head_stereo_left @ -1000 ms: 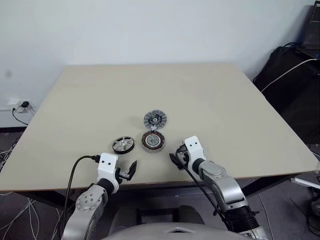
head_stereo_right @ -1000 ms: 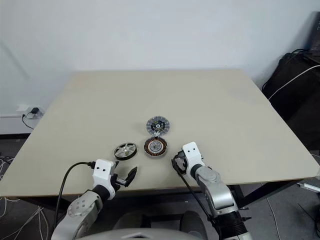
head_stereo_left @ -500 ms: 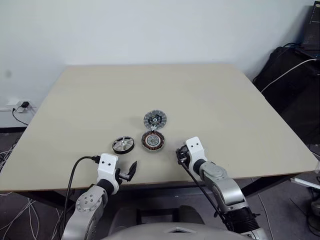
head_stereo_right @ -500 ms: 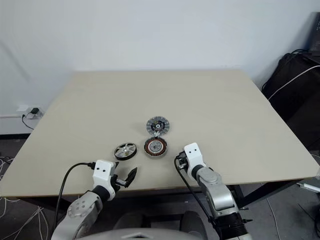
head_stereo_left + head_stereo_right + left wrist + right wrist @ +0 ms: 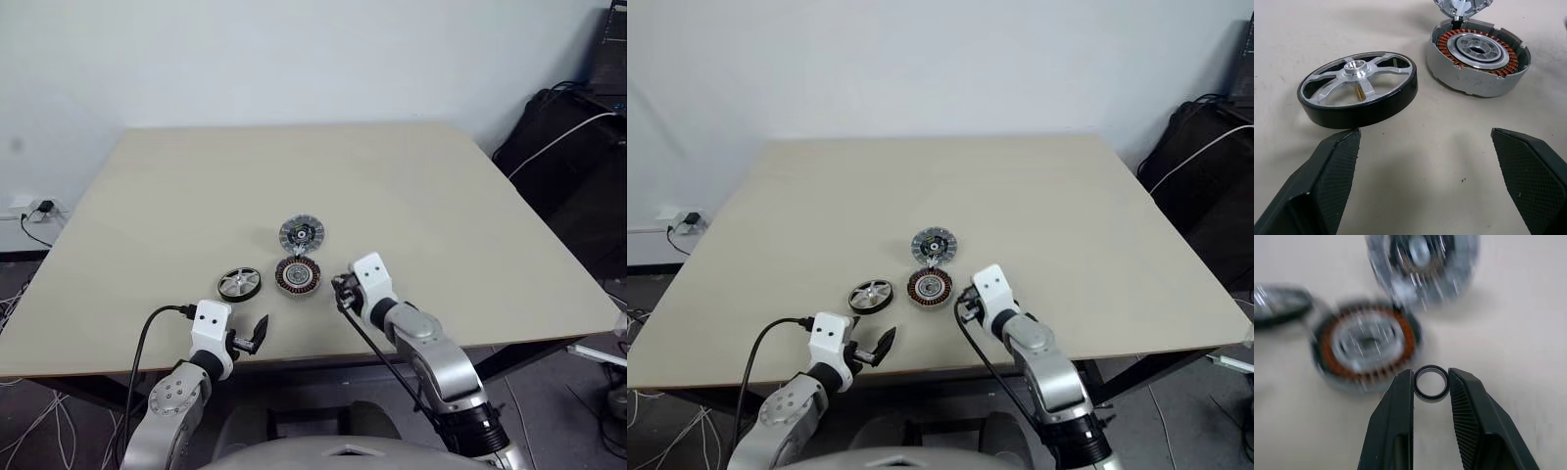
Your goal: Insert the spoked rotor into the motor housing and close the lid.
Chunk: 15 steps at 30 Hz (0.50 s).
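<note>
On the table, the spoked rotor lies apart from the motor housing, whose joined lid stands open; nothing assembled yet. My right gripper pinches a small black ring; my left gripper gapes empty near the rotor.

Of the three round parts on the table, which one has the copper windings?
The motor housing, the middle part: it alone shows a copper-brown winding ring. The spoked rotor is a silver wheel; the lid is a ribbed grey disc.
</note>
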Each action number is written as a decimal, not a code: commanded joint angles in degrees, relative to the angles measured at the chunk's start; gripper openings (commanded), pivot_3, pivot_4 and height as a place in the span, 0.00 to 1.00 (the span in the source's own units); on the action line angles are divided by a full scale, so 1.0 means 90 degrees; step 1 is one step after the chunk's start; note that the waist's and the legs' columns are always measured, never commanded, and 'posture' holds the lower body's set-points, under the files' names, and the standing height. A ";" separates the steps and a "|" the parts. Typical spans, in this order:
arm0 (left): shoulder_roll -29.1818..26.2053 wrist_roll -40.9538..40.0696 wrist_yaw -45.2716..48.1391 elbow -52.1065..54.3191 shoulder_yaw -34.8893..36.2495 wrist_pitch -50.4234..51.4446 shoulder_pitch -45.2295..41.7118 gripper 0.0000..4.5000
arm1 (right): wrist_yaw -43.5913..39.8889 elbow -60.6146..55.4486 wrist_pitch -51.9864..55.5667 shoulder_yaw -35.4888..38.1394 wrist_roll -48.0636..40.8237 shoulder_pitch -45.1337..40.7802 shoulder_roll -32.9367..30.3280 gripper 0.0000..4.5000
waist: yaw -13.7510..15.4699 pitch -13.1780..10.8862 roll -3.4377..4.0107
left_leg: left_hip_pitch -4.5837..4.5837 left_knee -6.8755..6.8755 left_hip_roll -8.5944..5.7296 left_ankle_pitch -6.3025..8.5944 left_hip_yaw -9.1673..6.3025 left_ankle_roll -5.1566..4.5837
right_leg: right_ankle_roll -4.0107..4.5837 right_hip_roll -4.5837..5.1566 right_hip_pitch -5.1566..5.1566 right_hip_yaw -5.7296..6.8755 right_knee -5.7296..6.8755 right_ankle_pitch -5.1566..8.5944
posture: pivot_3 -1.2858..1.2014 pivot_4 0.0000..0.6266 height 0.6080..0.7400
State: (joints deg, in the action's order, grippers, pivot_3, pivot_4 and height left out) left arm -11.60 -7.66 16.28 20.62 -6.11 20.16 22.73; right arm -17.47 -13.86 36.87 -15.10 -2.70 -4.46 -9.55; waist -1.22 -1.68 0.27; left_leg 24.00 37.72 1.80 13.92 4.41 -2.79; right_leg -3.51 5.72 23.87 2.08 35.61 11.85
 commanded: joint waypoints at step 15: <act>0.0057 0.0044 -0.0154 0.0302 -0.0026 -0.0254 0.0080 1.00 | -0.0034 0.2066 -0.0796 -0.0540 0.0295 -0.1308 0.0735 0.17 | -0.0021 0.0000 -0.0001 | 0.0001 0.0001 -0.0001 -0.0002 0.0003 0.0001 | 0.0004 -0.0004 0.0001 0.0000 0.0006 -0.0001 | 0.52 0.00 1.00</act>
State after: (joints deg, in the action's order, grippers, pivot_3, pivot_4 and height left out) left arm -11.34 -7.38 15.03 20.62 -6.13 19.22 23.59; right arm -17.57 4.66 31.29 -20.53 -0.24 -14.55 -3.71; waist -1.41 -1.67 0.26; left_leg 24.00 37.74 1.79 13.90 4.43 -2.77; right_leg -3.47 5.68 23.88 2.08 35.66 11.85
